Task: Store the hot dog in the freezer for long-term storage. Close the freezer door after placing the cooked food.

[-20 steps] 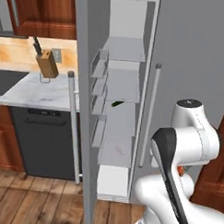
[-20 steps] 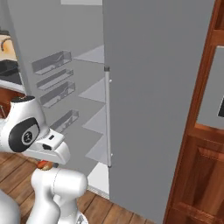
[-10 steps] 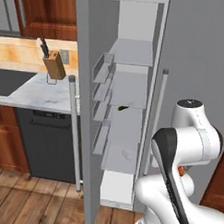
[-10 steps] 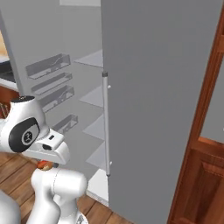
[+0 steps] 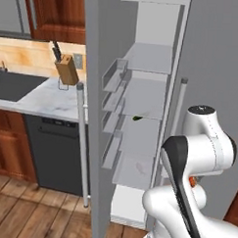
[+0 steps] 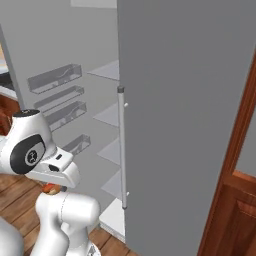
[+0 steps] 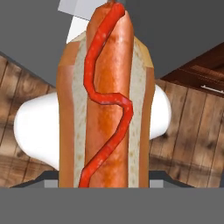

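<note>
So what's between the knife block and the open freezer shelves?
In the left base view, the freezer door with its clear bins stands between the knife block and the freezer shelves.

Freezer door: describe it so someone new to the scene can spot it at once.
Find the big matte grey refrigerator right of the marble counter with the knife block. The freezer door is the tall narrow panel swung open towards the camera, edge-on, beside the pale shelves. Unlike the wide closed door, it shows clear bins on its inner face; both have a long bar handle outside.
</note>
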